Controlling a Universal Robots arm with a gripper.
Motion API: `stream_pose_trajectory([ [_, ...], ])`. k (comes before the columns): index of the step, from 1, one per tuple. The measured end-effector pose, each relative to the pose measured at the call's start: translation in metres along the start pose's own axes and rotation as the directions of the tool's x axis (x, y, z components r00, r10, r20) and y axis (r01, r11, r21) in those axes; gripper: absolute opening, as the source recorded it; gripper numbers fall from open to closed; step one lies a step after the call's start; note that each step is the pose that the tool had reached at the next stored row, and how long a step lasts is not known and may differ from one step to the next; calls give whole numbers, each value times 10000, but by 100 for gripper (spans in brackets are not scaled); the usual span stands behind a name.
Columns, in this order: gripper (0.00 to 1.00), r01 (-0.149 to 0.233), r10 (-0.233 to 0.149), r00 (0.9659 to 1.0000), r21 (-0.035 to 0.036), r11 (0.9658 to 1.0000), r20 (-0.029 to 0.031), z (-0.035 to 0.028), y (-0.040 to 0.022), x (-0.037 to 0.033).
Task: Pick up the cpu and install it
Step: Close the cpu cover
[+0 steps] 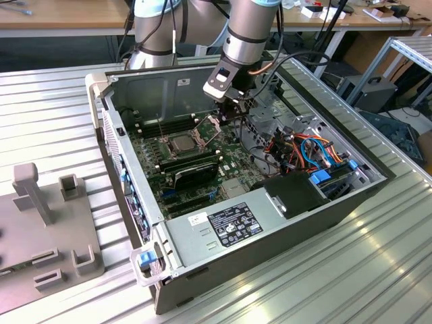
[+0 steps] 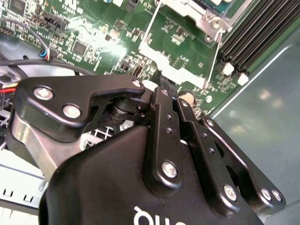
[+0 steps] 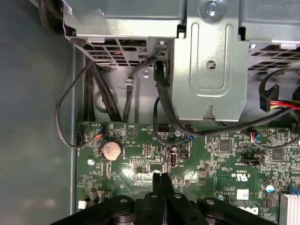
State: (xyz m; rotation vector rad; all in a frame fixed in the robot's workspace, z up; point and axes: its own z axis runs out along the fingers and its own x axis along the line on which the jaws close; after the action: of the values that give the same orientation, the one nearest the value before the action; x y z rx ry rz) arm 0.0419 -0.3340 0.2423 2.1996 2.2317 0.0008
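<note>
Silver-grey cpu (image 1: 183,142) sits flat in the socket (image 1: 168,144) inside the open computer case (image 1: 155,88). Placement is judged done. The hinged bracket (image 1: 212,123) beside the socket stands raised, so clamping appears outstanding. Hand (image 1: 233,109) hangs just beyond that bracket, fingers (image 3: 154,187) pressed together, gripping nothing visible.

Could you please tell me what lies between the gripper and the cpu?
In the exterior view, the raised hinged socket bracket stands between the gripper and the cpu.
</note>
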Motion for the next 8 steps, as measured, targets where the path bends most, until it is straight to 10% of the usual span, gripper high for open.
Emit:
stream_pose_trajectory([
  [8, 11, 0, 0, 10000, 0, 10000, 0, 0, -46, 1],
])
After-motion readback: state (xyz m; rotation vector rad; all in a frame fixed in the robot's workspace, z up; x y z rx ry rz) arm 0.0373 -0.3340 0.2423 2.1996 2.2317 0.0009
